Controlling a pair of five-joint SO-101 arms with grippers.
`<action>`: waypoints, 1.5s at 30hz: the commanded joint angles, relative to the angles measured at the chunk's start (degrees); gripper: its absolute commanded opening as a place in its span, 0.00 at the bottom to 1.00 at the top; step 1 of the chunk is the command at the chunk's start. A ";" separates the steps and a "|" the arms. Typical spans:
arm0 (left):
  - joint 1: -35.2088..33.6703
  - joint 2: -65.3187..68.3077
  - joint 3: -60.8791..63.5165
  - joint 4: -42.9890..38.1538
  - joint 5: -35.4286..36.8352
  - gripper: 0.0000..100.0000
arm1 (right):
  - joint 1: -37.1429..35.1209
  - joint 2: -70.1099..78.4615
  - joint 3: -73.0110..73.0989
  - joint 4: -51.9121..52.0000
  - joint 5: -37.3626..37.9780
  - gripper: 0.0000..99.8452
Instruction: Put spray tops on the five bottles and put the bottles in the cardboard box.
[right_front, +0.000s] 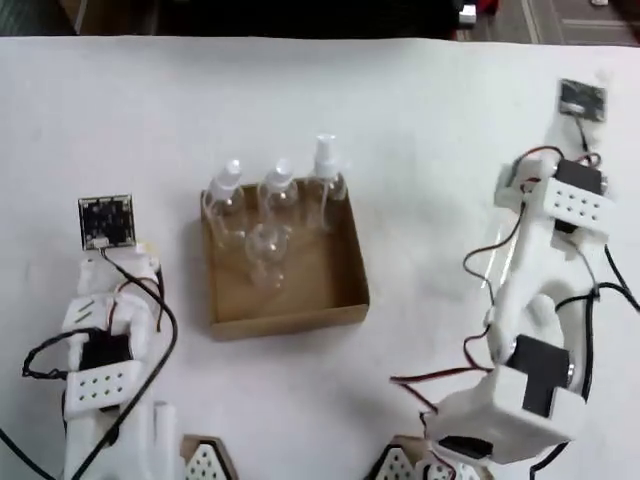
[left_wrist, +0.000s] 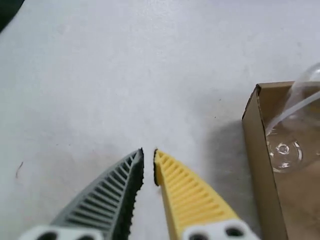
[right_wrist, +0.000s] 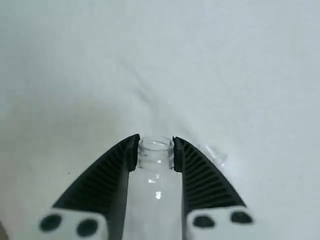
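The cardboard box (right_front: 340, 300) sits mid-table. Along its back wall stand three clear bottles with white spray tops (right_front: 278, 190), and a fourth clear bottle (right_front: 266, 250) is in front of them. My right gripper (right_wrist: 155, 142) is shut on the neck of a clear bottle (right_wrist: 156, 185) with no top, held over the white table. The right arm (right_front: 555, 210) stands to the right of the box. My left gripper (left_wrist: 148, 152) is shut with nothing in it, just off the box corner (left_wrist: 255, 115), where a clear bottle (left_wrist: 292, 135) shows inside. The left arm (right_front: 100, 340) is left of the box.
A small clear piece (right_wrist: 214, 154) lies on the table beside the right fingertip. The white table (right_front: 420, 120) spreads wide behind the box and between the arms. The table's far edge meets a dark floor (right_front: 300, 15).
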 joint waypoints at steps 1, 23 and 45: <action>0.66 -0.75 -0.18 -1.85 -0.62 0.04 | -4.70 -5.76 -2.20 -0.13 8.53 0.02; 0.66 -0.75 -0.18 -1.85 -0.62 0.04 | -23.69 -48.13 19.25 0.84 10.11 0.02; 0.75 -0.75 -0.18 -1.85 -0.62 0.04 | -41.45 -99.03 67.43 -41.89 1.67 0.02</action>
